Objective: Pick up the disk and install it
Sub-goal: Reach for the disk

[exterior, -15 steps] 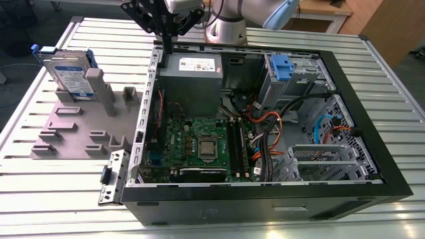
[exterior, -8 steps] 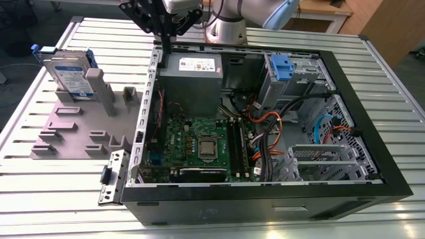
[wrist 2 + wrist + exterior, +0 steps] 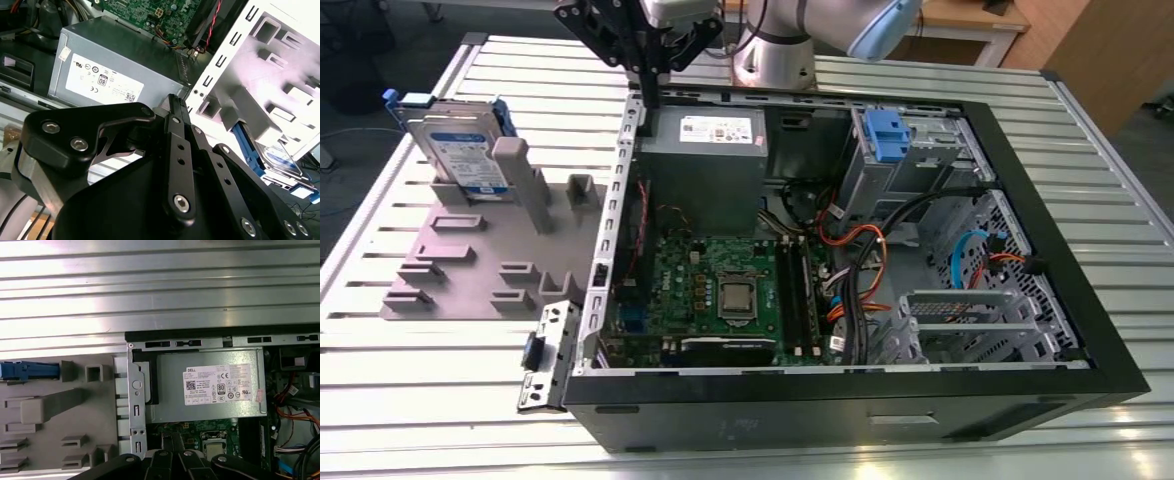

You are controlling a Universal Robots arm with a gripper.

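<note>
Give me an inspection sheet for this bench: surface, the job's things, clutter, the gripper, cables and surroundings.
Surface: ribbed metal table, carrying an open black computer case and a grey holder.
Job's things: the disk stands upright in the grey holder, on the exterior view's left of the case; not yet picked up.
Clutter: nothing seen.
Gripper: the gripper hangs over the case wall next to the power-supply box; its fingers are shut on nothing.
Cables: orange and black cables bundled inside the case.
Surroundings: wooden furniture behind the table.
</note>
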